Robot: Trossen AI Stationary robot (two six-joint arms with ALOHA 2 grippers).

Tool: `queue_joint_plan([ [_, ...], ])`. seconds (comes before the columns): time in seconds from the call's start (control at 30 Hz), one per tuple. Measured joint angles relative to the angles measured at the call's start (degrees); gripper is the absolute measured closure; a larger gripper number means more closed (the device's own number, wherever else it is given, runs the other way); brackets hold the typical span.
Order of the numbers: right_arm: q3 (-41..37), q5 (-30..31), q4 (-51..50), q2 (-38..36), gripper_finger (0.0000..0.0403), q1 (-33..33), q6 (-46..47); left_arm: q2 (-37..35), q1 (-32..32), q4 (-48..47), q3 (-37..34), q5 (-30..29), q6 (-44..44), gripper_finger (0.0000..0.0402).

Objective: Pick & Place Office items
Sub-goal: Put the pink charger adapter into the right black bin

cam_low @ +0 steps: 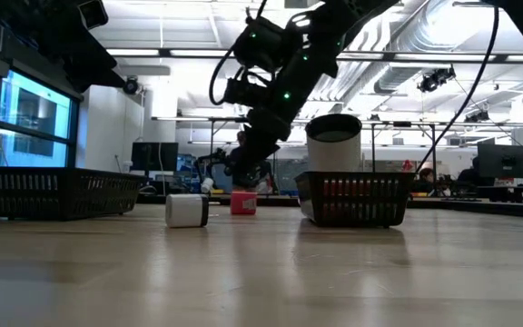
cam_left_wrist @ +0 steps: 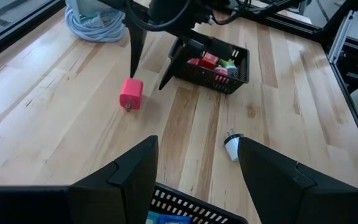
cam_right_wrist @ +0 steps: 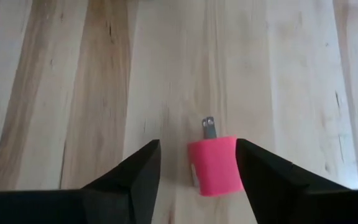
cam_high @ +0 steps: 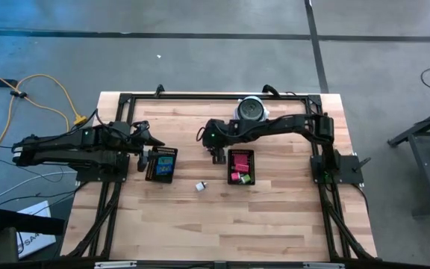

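A pink plug block (cam_right_wrist: 213, 167) lies on the wooden table, its metal prongs pointing away from my right gripper (cam_right_wrist: 197, 144). That gripper is open and slants down over the block, one finger on either side, touching nothing; it also shows in the high view (cam_high: 216, 155). A white plug (cam_high: 199, 186) lies on its side nearer the table's front. The right black mesh tray (cam_high: 241, 176) holds pink, red and green items, and the left tray (cam_high: 160, 176) holds blue and dark ones. My left gripper (cam_high: 145, 143) waits open above the left tray's far-left corner.
A round grey-and-black disc-shaped object (cam_high: 251, 109) stands at the table's far edge, behind the right tray. Black frame rails (cam_high: 200, 96) run around the table. Bare wood lies between the two trays and toward the near edge.
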Motion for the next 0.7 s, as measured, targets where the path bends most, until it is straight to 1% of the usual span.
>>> queue_joint_plan([
  [0.3,0.0,0.16,-0.47,0.21,0.0167,-0.08,0.15,-0.02,0.0,0.02,0.01,0.0,-0.01,0.0186],
  [0.47,0.02,0.02,-1.44,0.6,0.0163,-1.0,2.71,-0.01,0.0,0.02,0.02,0.0,-0.01,0.0186],
  [0.7,0.02,0.02,-1.5,0.83,0.0163,-2.02,2.37,0.0,0.0,0.01,0.02,0.0,-0.01,0.0186],
])
